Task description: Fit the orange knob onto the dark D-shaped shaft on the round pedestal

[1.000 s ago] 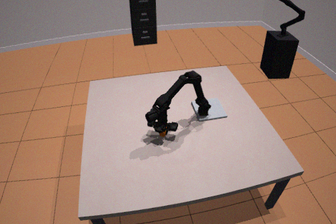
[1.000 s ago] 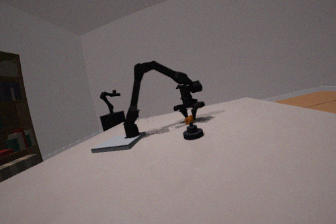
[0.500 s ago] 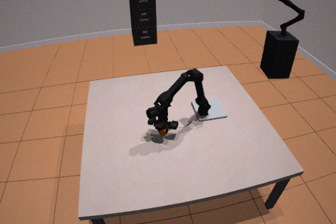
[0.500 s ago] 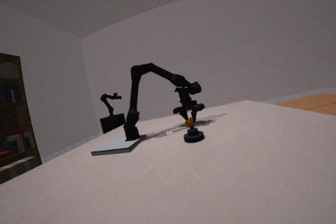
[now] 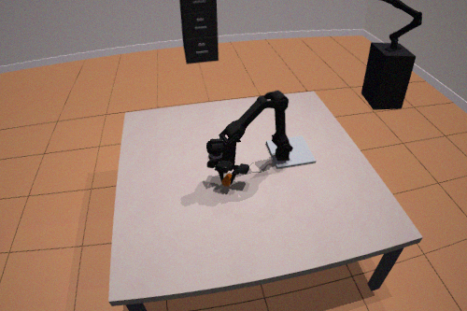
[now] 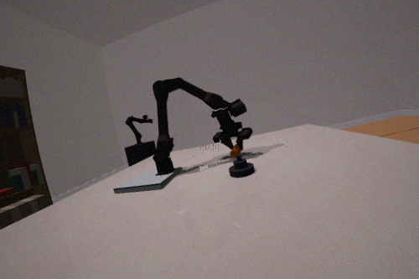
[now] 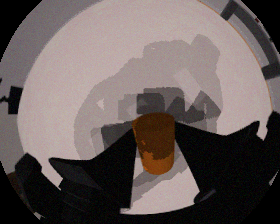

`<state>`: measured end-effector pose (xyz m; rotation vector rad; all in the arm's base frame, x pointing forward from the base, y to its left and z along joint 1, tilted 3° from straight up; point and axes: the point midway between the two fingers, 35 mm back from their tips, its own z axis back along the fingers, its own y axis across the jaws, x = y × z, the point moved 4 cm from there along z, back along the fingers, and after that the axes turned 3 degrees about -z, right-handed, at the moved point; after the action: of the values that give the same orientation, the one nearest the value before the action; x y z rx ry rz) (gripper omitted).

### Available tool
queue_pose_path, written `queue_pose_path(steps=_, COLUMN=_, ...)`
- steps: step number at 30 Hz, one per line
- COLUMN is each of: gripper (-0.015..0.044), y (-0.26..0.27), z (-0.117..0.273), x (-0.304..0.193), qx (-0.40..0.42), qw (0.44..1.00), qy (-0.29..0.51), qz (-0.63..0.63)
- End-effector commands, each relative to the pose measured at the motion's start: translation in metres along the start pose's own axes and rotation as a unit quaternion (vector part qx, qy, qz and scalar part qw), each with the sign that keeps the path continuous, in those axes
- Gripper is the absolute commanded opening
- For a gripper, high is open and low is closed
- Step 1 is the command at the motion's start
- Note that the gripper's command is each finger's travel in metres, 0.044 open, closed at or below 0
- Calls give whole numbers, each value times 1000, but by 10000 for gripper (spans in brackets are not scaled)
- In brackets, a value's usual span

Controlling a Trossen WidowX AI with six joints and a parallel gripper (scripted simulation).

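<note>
Office-like room, filing cabinet (image 5: 201, 30).

Table (image 5: 252, 231) (image 6: 251, 224) (image 7: 51, 85): one, pale, flat-topped, dark-edged, dark legs. Directly on it: one light blue-grey base plate (image 5: 305, 156) (image 6: 134, 183), flat; one round dark pedestal (image 6: 241, 170), upright, apart from the plate. Also on the surface: grey shadows (image 5: 205, 195) (image 6: 268, 148) (image 7: 111, 85).

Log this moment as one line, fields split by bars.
gripper: shut on orange knob | knob: tilted, above round pedestal | seated: no | release: not yet
</note>
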<state>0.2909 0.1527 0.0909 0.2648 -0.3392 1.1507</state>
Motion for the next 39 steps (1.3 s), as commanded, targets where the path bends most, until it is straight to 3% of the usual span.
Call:
queue_pose_path(steps=1, gripper=181, y=0, z=3, x=-6, qx=2, qw=999, qy=-32, qz=2)
queue_pose_path(steps=39, gripper=181, y=-3, z=10, x=-62, qx=17, qw=950, qy=-313, qz=2)
